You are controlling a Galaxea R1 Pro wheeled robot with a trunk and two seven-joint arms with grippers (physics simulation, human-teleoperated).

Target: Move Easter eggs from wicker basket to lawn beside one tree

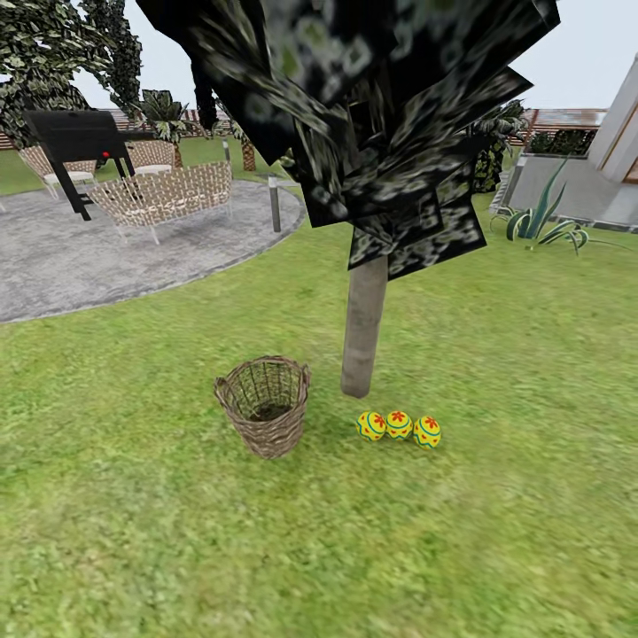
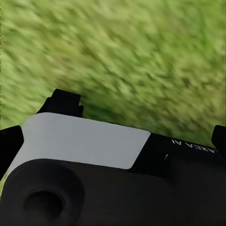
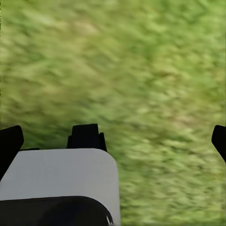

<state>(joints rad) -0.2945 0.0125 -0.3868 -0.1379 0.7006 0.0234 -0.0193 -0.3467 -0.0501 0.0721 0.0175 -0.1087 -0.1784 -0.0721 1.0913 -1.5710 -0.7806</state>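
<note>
Basket: the wicker basket (image 1: pixel 264 406) is standing upright on the lawn (image 1: pixel 354 549), just to the left of the tree trunk; its inside is showing only dark weave and shadow at the bottom, with no egg in it.
Eggs: three Easter eggs are lying on the grass in a tight row beside the foot of the tree (image 1: pixel 363 328), to the right of the basket. The left egg (image 1: pixel 370 426) and the middle egg (image 1: pixel 399 424) are touching or nearly so, and the right egg (image 1: pixel 427 432) is sitting just beside the middle one.
Count: one basket, three eggs, one tree close by.
Tree: its pale trunk is rising straight from the grass, and the dark canopy of flat leaf patches is hanging low over the upper part of the head view.
Surroundings: a grey gravel patio (image 1: pixel 106 257) with wicker chairs (image 1: pixel 164 195) and a black grill (image 1: pixel 78 142) is lying well behind the basket on the left; a spiky plant (image 1: pixel 540 221) is growing at the right near the house.
Left gripper (image 2: pixel 141 120): it is hanging over bare, blurred grass, its dark fingertips spread far apart with nothing between them.
Right gripper (image 3: pixel 115 136): it is likewise pointing at bare grass, fingers wide apart and holding nothing.
</note>
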